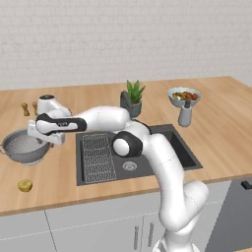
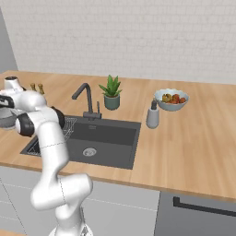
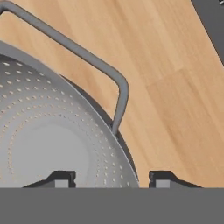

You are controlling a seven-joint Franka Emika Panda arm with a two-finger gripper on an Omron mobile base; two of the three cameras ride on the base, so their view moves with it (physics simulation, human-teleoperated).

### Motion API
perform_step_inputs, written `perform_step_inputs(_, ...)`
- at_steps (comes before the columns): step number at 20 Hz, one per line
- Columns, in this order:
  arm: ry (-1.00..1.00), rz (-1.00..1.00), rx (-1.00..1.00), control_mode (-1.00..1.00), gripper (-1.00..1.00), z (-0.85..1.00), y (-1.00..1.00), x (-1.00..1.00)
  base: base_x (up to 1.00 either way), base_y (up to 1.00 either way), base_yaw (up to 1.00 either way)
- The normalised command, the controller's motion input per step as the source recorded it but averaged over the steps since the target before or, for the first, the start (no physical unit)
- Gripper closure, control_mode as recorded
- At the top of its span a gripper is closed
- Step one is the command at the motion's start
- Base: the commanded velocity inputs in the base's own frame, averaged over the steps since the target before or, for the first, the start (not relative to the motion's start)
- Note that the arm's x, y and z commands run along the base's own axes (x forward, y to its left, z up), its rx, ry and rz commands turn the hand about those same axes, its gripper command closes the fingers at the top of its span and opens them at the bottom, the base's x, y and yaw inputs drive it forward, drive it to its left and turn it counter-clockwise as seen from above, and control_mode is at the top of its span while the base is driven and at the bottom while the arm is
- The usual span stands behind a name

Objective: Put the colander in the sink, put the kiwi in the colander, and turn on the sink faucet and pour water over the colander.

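Observation:
The grey perforated colander (image 1: 22,147) (image 3: 52,131) stands on the wooden counter left of the sink (image 1: 186,153). My gripper (image 1: 43,141) (image 3: 111,179) is down at the colander's right rim, beside its wire side handle (image 3: 105,70). One fingertip is inside the bowl and the other outside. The jaws stand apart, with a gap still showing around the rim. The small yellowish kiwi (image 1: 25,185) lies on the counter in front of the colander, near the front edge. The dark faucet (image 2: 85,99) rises behind the sink (image 2: 106,136).
A wire grid rack (image 1: 97,157) lies in the sink's left half. A potted plant (image 1: 132,98) stands behind the sink, a white fruit bowl (image 1: 183,96) and a soap dispenser (image 1: 185,115) to the right of it. Two brown shakers (image 1: 24,109) stand behind the colander.

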Motion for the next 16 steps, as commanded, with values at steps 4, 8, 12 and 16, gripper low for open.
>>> perform_step_inputs(4,0.02,0.00,0.00,-1.00,1.00,-0.32,-0.14,-0.46,0.00,0.00,0.00)
perform_step_inputs(8,-0.05,0.00,0.00,-1.00,1.00,-0.04,-0.34,-0.78,0.00,0.00,0.00)
perform_step_inputs(12,0.00,0.00,0.06,-1.00,1.00,0.19,-0.48,-0.78,0.00,0.00,0.00)
perform_step_inputs(16,0.00,0.00,0.17,-1.00,1.00,0.45,-0.60,-0.78,0.00,0.00,0.00)
